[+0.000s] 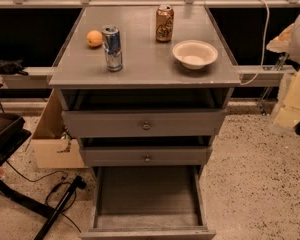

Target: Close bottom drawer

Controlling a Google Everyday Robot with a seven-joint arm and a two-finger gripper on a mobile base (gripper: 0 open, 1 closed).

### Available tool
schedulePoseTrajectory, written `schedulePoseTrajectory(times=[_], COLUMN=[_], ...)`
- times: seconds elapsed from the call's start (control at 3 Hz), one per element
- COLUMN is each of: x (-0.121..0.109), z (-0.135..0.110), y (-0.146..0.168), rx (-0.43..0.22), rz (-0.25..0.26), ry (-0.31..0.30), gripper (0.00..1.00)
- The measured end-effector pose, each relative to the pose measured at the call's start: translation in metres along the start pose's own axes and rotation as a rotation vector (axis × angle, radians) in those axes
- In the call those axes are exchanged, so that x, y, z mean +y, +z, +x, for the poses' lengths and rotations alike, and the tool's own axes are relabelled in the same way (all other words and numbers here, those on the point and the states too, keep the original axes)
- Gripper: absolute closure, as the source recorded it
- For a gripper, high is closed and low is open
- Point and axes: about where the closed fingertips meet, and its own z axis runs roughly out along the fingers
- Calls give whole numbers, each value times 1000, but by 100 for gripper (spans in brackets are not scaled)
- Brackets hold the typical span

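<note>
Plainly unstarted — the bottom drawer (147,199) stands pulled far out at the foot of the grey cabinet (145,64), while the end effector (295,84), probably the pale blur right of that cabinet, hangs well apart, its grip impossible to tell.

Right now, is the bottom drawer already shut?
No, the bottom drawer is pulled far out, its tray bare, and the gripper is off at the right edge, clear of it.

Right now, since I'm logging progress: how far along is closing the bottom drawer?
Nothing looks done: the bottom drawer stands pulled far out. In hand: the end effector hangs at the picture's right edge, apart from the drawer. Left: reach the drawer's front and push it fully in.
</note>
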Motion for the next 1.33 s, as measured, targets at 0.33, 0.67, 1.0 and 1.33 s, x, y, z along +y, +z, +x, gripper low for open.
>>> schedulePoseTrajectory(times=[0.33,0.67,1.0,1.33], x=[0,22,68,106], z=[0,5,22,38], y=[0,36,104,172], rx=[0,-27,-87,-107], rz=[0,-24,-48,-75], ry=[0,39,82,111], gripper=[0,0,0,0])
